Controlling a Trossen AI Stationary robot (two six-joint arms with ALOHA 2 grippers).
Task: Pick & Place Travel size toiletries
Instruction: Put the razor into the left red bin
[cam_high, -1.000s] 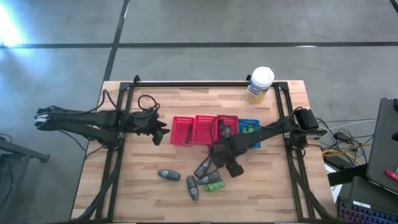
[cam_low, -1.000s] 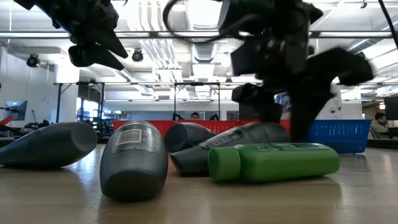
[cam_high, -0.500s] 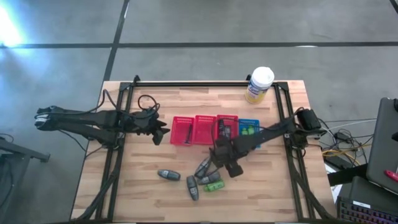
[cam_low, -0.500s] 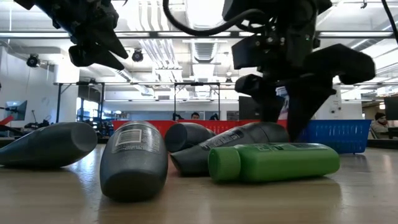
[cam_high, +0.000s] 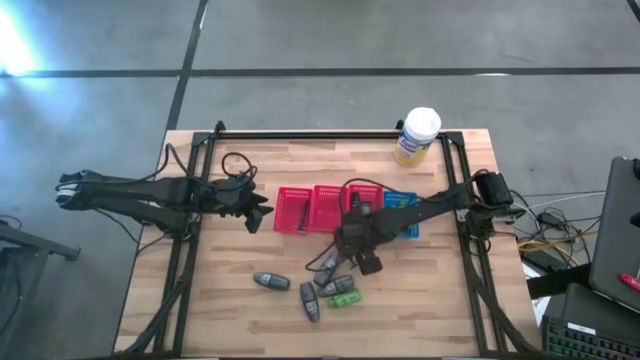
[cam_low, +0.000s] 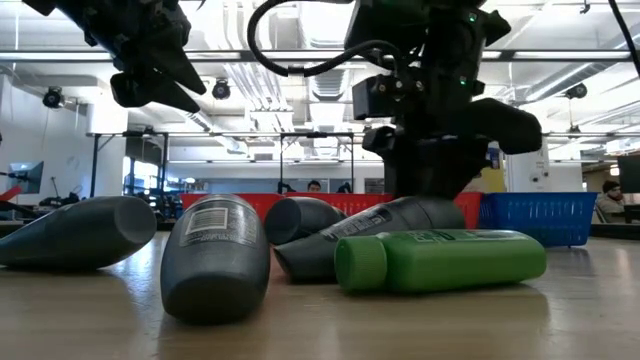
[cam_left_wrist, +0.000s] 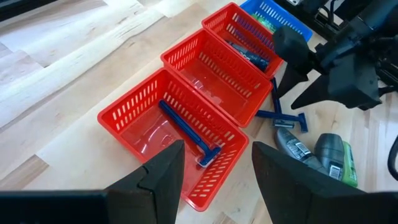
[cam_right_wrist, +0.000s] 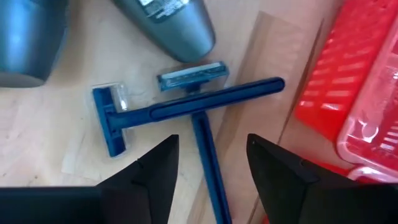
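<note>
The right gripper (cam_right_wrist: 208, 171) hangs just above two blue razors (cam_right_wrist: 186, 106) that lie crossed on the wooden table (cam_high: 230, 310) beside the red baskets (cam_left_wrist: 205, 68) — its fingers are spread apart with nothing between them. Grey bottles (cam_low: 215, 255) and a green bottle (cam_low: 440, 260) lie close together nearby on the table, and one razor (cam_left_wrist: 186, 130) rests inside a red basket. The left gripper (cam_left_wrist: 214, 171) waits over the table near that basket — fingers spread, holding nothing.

arms: two, showing dark, slim jointed links | cables: black loops trailing along the left arm (cam_high: 235, 160) | fingers (cam_left_wrist: 163, 177): showing matte black, angular, wedge-shaped | right wrist housing (cam_low: 440, 105): looking boxy, black
</note>
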